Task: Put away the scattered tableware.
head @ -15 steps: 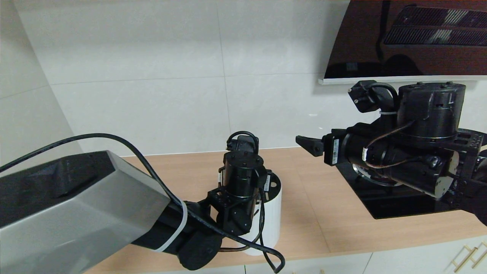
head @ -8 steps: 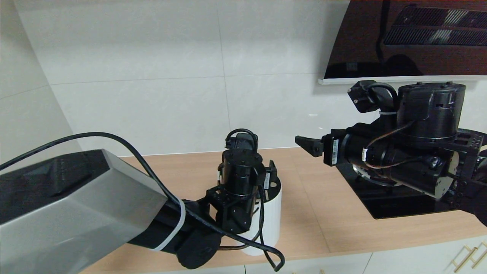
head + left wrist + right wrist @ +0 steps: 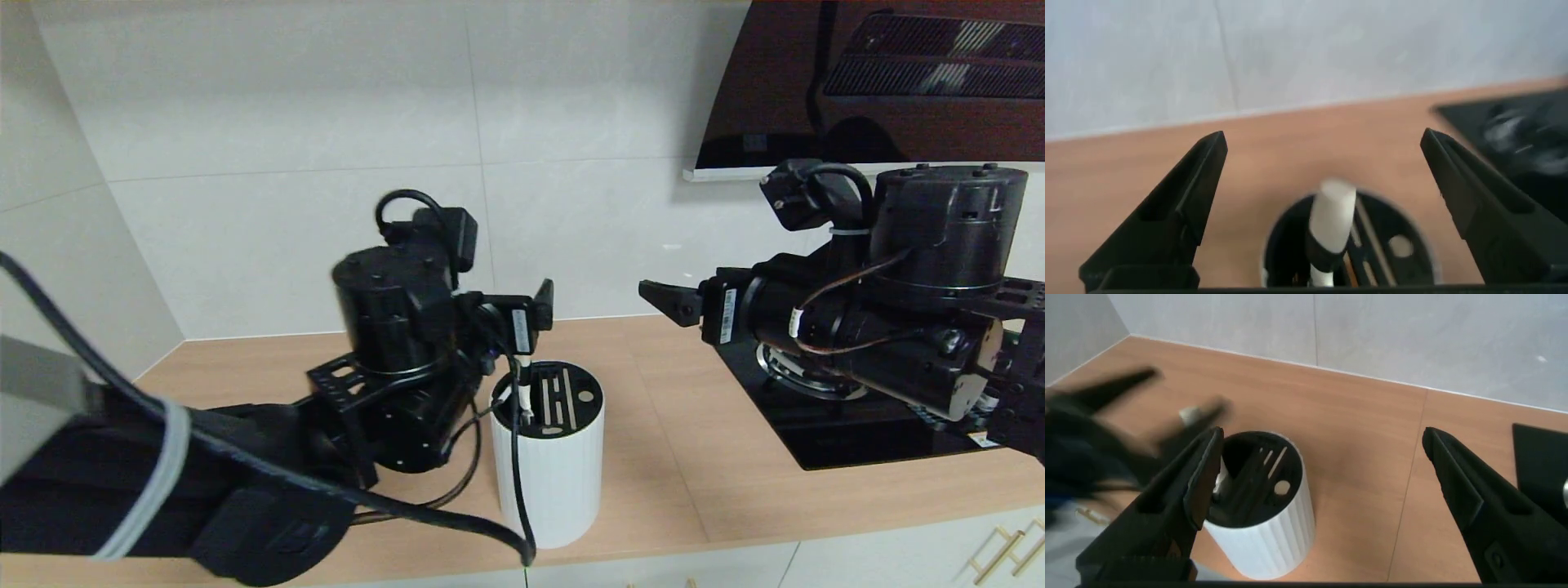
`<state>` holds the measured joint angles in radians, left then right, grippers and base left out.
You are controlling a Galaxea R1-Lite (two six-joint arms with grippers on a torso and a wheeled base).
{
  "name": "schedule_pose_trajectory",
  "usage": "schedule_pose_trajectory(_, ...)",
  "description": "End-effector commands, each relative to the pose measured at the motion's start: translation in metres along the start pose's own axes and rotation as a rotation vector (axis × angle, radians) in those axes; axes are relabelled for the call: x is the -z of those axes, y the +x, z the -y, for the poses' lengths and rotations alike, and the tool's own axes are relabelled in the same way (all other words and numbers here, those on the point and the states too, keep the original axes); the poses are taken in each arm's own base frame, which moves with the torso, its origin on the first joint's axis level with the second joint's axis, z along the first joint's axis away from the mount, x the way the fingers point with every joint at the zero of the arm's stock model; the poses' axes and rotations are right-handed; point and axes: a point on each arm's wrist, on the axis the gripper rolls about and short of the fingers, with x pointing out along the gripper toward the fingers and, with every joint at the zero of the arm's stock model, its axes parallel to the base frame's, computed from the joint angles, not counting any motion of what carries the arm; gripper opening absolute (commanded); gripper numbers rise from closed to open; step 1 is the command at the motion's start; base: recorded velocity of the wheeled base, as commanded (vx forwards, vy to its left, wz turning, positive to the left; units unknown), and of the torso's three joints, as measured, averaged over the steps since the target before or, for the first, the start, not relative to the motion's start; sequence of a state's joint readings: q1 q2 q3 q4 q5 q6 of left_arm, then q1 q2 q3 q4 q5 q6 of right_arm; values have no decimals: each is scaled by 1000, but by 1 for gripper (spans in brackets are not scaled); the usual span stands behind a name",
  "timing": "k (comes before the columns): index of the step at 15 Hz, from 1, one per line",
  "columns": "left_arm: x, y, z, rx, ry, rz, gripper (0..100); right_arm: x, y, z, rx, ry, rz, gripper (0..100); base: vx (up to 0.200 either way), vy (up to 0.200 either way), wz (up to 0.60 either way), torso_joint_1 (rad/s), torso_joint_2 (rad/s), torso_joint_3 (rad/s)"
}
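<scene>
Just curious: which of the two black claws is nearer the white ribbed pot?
The left gripper, just above the white ribbed holder; the right gripper hangs off toward the black cooktop.

a kitchen: wooden countertop (image 3: 669, 457), black cooktop (image 3: 857, 429), range hood (image 3: 816, 82), white tiled wall (image 3: 326, 122)

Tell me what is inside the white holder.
A white handle stands in a slot in the black top of the white holder; other slots and a round hole show. The inside below is hidden.

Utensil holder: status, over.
Left gripper open, above white holder. White-handled utensil standing in it. Right gripper open, raised near cooktop. No obstruction seen at holder.
</scene>
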<state>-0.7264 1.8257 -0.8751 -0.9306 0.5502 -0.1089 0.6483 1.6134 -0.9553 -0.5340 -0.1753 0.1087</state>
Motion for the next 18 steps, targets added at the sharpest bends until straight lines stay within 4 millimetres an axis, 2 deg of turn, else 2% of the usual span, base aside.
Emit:
schedule_pose_trajectory(1,-58,-61,-37,99,-66,130,100,-6,-6,2,7,3,22,100,0,0,0,0,0,0)
schedule_pose_trajectory(4,-66,-99,-73,203,14,172,100,-11,-18,12,37,-35,42,100,0,0,0,0,0,0)
schedule_pose_trajectory(5,-76,-113,-88,194,3,220,100,-20,-24,21,68,-34,72,100,0,0,0,0,0,0)
schedule_pose_trajectory(7,-80,-129,-104,148,-8,248,100,-28,-36,35,116,-25,114,100,0,0,0,0,0,0)
schedule_pose_trajectory(8,-83,-160,-120,121,-14,283,100,-31,-71,45,151,-18,156,100,0,0,0,0,0,0)
schedule_pose_trajectory(10,-77,-201,-134,121,-15,282,100,-27,-118,51,164,-13,208,100,0,0,0,0,0,0)
schedule_pose_trajectory(11,-70,-233,-145,126,-7,258,100,-14,-154,57,200,-10,239,100,0,0,0,0,0,0)
schedule_pose_trajectory(12,-63,-253,-154,90,5,229,100,-7,-179,62,241,-8,281,100,0,0,0,0,0,0)
schedule_pose_trajectory(15,-40,-302,-169,7,27,202,100,12,-251,62,338,-8,331,100,0,0,0,0,0,0)
schedule_pose_trajectory(18,-25,-329,-170,-53,35,241,100,52,-311,53,365,-8,280,100,0,0,0,0,0,0)
